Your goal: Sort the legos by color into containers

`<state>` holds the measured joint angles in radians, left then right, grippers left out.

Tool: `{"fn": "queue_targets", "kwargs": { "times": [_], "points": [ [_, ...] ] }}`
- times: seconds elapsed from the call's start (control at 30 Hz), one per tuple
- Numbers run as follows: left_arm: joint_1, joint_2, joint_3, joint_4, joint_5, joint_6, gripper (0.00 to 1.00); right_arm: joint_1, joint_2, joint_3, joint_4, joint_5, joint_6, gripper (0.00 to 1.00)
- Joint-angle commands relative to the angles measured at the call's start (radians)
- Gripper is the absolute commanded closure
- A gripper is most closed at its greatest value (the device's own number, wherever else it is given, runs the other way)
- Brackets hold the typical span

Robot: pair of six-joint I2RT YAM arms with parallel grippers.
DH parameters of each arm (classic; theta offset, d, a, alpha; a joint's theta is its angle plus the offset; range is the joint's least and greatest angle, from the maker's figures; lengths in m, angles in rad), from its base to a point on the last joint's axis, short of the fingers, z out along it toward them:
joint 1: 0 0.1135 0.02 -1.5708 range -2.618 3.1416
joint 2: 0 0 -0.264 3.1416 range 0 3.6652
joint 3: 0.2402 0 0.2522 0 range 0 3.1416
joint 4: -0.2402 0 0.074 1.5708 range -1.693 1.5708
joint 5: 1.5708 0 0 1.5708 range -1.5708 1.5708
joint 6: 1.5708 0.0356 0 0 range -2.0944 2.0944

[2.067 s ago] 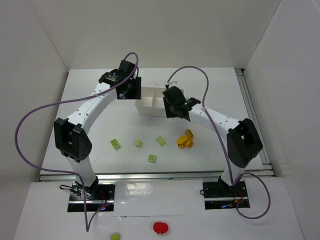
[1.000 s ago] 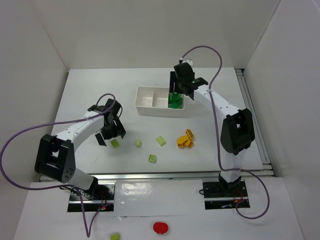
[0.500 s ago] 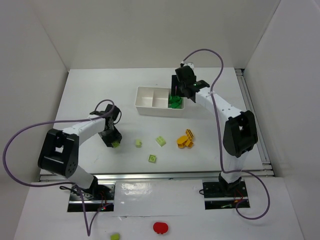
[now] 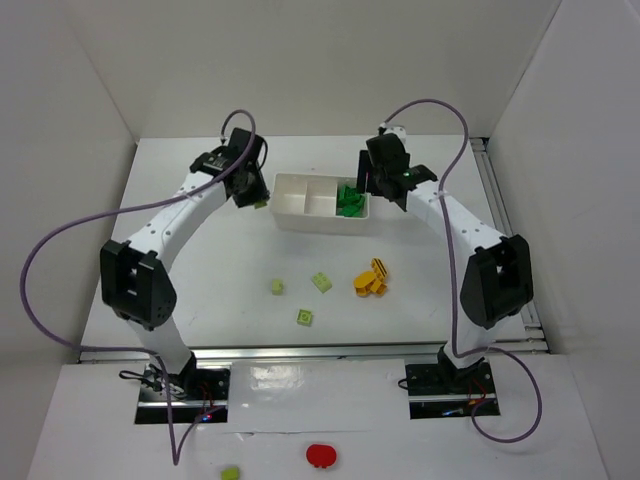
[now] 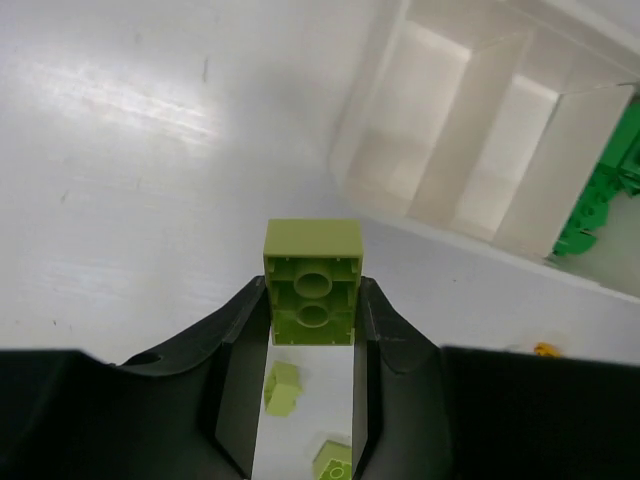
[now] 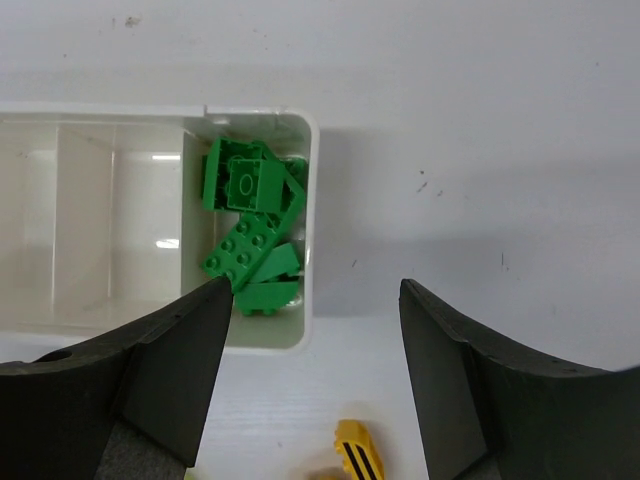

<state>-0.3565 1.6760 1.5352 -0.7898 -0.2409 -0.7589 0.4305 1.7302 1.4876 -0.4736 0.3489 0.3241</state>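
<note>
left fingers (image 5: 240,385) pinch a lime brick (image 5: 312,283) beside the tray (image 5: 450,236).

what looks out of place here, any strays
A pale lime brick lies off the table, on the near ledge, close to a red round object. It looks stranded outside the work area.

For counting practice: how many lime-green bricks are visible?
5 lime-green bricks: one in the jaws of the left gripper, three on the table, one on the near ledge. Others may be hidden.
</note>
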Motion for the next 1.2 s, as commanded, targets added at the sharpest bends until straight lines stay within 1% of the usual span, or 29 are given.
{"fn": "queue_targets", "kwargs": {
  "times": [0.0,0.07,0.1,0.2,0.27,0.3,0.37,0.4,0.43,0.47,0.53,0.6,0.67,0.7,0.73,0.8,0.83,0.87,0.93,0.97,1.0,1.03,1.07,1.1,1.17],
  "points": [
    [-0.022,0.123,0.19,-0.034,-0.001,0.108,0.71,-0.007,-0.109,-0.053,-0.029,0.003,0.024,0.25],
    [-0.035,0.183,0.265,-0.043,0.015,0.118,0.71,-0.007,-0.138,-0.087,-0.054,0.002,0.033,0.25],
    [-0.035,0.236,0.326,-0.043,0.029,0.133,0.71,-0.007,-0.174,-0.108,-0.068,0.002,0.044,0.25],
    [-0.044,0.336,0.425,-0.043,0.029,0.155,0.71,-0.007,-0.265,-0.243,-0.089,-0.057,0.044,0.25],
    [-0.044,0.385,0.469,-0.043,0.029,0.165,0.69,0.02,-0.314,-0.308,-0.111,-0.082,0.065,0.25],
    [-0.044,0.408,0.517,-0.043,0.029,0.165,0.68,0.03,-0.358,-0.364,-0.111,-0.091,0.075,0.24],
    [-0.044,0.467,0.558,-0.043,0.038,0.176,0.59,0.068,-0.395,-0.409,-0.135,-0.12,0.095,0.22],
    [-0.044,0.484,0.594,-0.043,0.048,0.176,0.52,0.082,-0.421,-0.429,-0.135,-0.134,0.104,0.21],
    [-0.044,0.496,0.609,-0.043,0.048,0.188,0.32,0.117,-0.422,-0.456,-0.135,-0.151,0.104,0.21],
    [-0.053,0.505,0.624,-0.054,0.058,0.188,0.25,0.137,-0.434,-0.467,-0.123,-0.18,0.104,0.2],
    [-0.053,0.505,0.634,-0.064,0.067,0.188,0.19,0.18,-0.425,-0.478,-0.108,-0.191,0.093,0.2],
    [-0.053,0.476,0.634,-0.065,0.077,0.199,0.18,0.237,-0.399,-0.478,-0.097,-0.191,0.083,0.18],
    [-0.064,0.441,0.596,-0.075,0.077,0.199,0.18,0.26,-0.35,-0.46,-0.086,-0.191,0.082,0.18],
    [-0.064,0.417,0.573,-0.075,0.077,0.208,0.21,0.272,-0.334,-0.46,-0.086,-0.182,0.082,0.18],
    [-0.073,0.357,0.5,-0.075,0.066,0.208,0.22,0.272,-0.31,-0.449,-0.086,-0.168,0.082,0.18],
    [-0.087,0.291,0.401,-0.075,0.066,0.208,0.23,0.272,-0.299,-0.438,-0.086,-0.127,0.082,0.18],
    [-0.113,0.259,0.347,-0.075,0.055,0.208,0.23,0.272,-0.299,-0.438,-0.086,-0.114,0.093,0.18],
    [-0.122,0.195,0.235,-0.075,0.055,0.208,0.23,0.272,-0.299,-0.438,-0.086,-0.105,0.093,0.18],
    [-0.15,0.134,0.119,-0.075,0.046,0.173,0.2,0.263,-0.299,-0.438,-0.086,-0.084,0.102,0.18],
    [-0.163,0.104,0.0,-0.051,0.046,0.164,0.2,0.263,-0.299,-0.438,-0.086,-0.074,0.111,0.18],
    [-0.18,0.021,-0.071,-0.017,0.055,0.164,0.16,0.252,-0.299,-0.438,-0.086,-0.074,0.112,0.18],
    [-0.199,-0.019,-0.14,0.025,0.064,0.173,0.14,0.252,-0.29,-0.438,-0.086,-0.065,0.112,0.18],
    [-0.228,-0.048,-0.241,0.084,0.092,0.182,0.12,0.252,-0.29,-0.438,-0.086,-0.065,0.112,0.18],
    [-0.237,-0.076,-0.276,0.098,0.104,0.182,0.1,0.241,-0.29,-0.438,-0.086,-0.056,0.112,0.18],
    [-0.246,-0.065,-0.343,0.109,0.136,0.182,0.1,0.241,-0.29,-0.429,-0.086,-0.056,0.121,0.18]
  ]
}}
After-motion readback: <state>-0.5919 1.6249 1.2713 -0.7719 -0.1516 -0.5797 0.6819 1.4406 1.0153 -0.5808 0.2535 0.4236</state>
